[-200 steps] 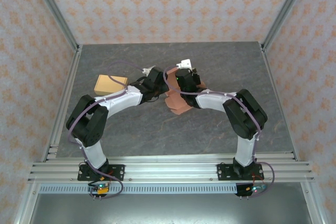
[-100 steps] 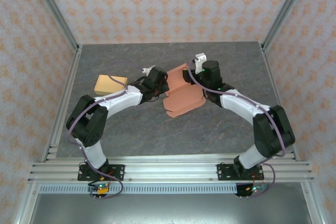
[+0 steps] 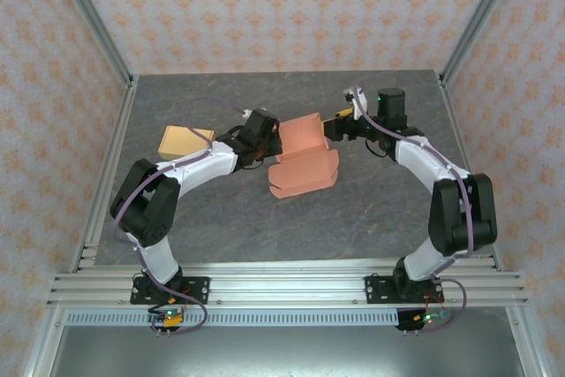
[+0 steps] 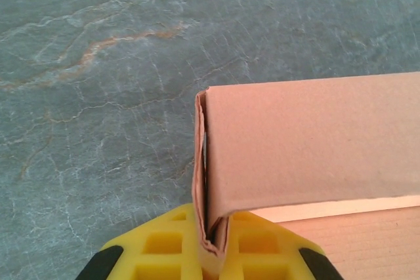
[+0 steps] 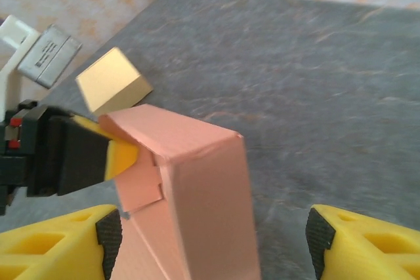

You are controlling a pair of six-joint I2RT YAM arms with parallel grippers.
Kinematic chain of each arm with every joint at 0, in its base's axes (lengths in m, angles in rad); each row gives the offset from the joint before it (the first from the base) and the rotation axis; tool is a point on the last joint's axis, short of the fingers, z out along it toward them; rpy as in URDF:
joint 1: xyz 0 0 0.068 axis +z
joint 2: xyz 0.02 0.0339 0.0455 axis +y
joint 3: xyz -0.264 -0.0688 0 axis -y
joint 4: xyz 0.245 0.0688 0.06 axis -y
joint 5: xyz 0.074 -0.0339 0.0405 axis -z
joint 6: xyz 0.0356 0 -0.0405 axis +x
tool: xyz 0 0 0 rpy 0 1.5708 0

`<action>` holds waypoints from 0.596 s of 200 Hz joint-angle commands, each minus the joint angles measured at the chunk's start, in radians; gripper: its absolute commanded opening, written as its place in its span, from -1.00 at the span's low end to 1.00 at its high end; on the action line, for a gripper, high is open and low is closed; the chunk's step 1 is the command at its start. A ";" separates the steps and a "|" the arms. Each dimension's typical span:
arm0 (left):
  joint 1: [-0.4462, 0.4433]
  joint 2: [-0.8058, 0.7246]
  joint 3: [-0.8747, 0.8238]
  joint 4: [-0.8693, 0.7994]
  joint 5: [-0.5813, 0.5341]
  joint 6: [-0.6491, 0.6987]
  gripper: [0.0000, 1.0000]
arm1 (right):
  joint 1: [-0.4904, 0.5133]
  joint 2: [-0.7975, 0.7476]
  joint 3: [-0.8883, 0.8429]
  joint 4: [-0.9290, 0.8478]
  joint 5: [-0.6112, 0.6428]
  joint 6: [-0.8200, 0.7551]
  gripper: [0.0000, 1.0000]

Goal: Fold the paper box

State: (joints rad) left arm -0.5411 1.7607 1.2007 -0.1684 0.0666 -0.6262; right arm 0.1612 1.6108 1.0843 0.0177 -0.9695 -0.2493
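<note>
Near the middle of the tabletop (image 3: 221, 209), the pink paper box (image 3: 305, 165) lay partly folded. A flat panel rested on the surface on the side toward the arm bases, and a raised wall stood along the far side. In the top view its long axis ran roughly left to right, tilted a little so the right end sat farther from the bases.

The left end effector (image 3: 267, 140) was at the box's left end. Its yellow fingers (image 4: 164, 250) were pressed together on the doubled cardboard edge at the wall's corner, so that arm was gripping the box. The right end effector (image 3: 332, 128) was at the opposite end, just beside the wall's right corner, with its jaws spread wide and holding nothing.

Seen from the right wrist, the wall rose straight ahead, between and beyond that end effector's two fingers. There was a gap on each side and no contact showed. A small tan box (image 3: 185, 141) sat well apart to the left, beside the left forearm.

The coming move probably turned on that alignment. The box lay directly in front of the free right end effector, stretching away toward the left one. The left arm was pinning one end, so the right arm was the one placed to work the loose right end of the wall.
</note>
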 commanded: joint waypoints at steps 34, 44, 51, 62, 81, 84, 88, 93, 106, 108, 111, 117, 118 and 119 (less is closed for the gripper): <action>0.068 -0.020 -0.012 0.017 0.043 -0.186 -1.00 | 0.009 -0.088 -0.090 0.196 0.387 0.408 0.53; 0.068 -0.024 -0.037 0.031 0.028 -0.291 -1.00 | 0.009 -0.126 -0.102 0.156 0.504 0.584 0.52; 0.068 -0.026 -0.054 0.048 0.016 -0.375 -1.00 | 0.010 -0.153 -0.103 0.112 0.522 0.676 0.51; 0.065 -0.027 -0.056 0.030 -0.013 -0.481 -1.00 | 0.025 -0.212 -0.107 0.030 0.567 0.822 0.51; 0.040 -0.047 -0.062 0.046 -0.111 -0.570 -1.00 | 0.082 -0.311 -0.151 -0.007 0.574 0.924 0.50; 0.034 -0.051 -0.064 0.055 -0.129 -0.577 -1.00 | 0.096 -0.325 -0.157 -0.015 0.578 0.919 0.50; 0.028 -0.054 -0.065 0.062 -0.153 -0.587 -1.00 | 0.113 -0.342 -0.163 -0.033 0.587 0.910 0.50; 0.022 -0.057 -0.062 0.061 -0.182 -0.602 -1.00 | 0.134 -0.360 -0.167 -0.056 0.596 0.892 0.50; 0.015 -0.058 -0.049 0.042 -0.238 -0.658 -1.00 | 0.175 -0.398 -0.176 -0.103 0.577 0.809 0.51; 0.015 -0.057 -0.047 0.037 -0.242 -0.667 -1.00 | 0.179 -0.403 -0.176 -0.113 0.575 0.797 0.51; 0.015 -0.055 -0.043 0.031 -0.249 -0.683 -1.00 | 0.190 -0.413 -0.176 -0.131 0.572 0.773 0.51; 0.014 -0.052 -0.039 0.027 -0.262 -0.713 -1.00 | 0.200 -0.421 -0.178 -0.150 0.561 0.742 0.50; 0.015 -0.052 -0.038 0.027 -0.263 -0.717 -1.00 | 0.202 -0.421 -0.178 -0.152 0.557 0.735 0.50; 0.015 -0.050 -0.038 0.028 -0.264 -0.720 -1.00 | 0.204 -0.422 -0.179 -0.155 0.556 0.728 0.50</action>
State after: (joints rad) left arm -0.5186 1.7588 1.1435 -0.1421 -0.0467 -1.1660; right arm 0.3180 1.2263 0.9283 -0.0109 -0.4397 0.5232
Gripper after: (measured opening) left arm 0.075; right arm 0.752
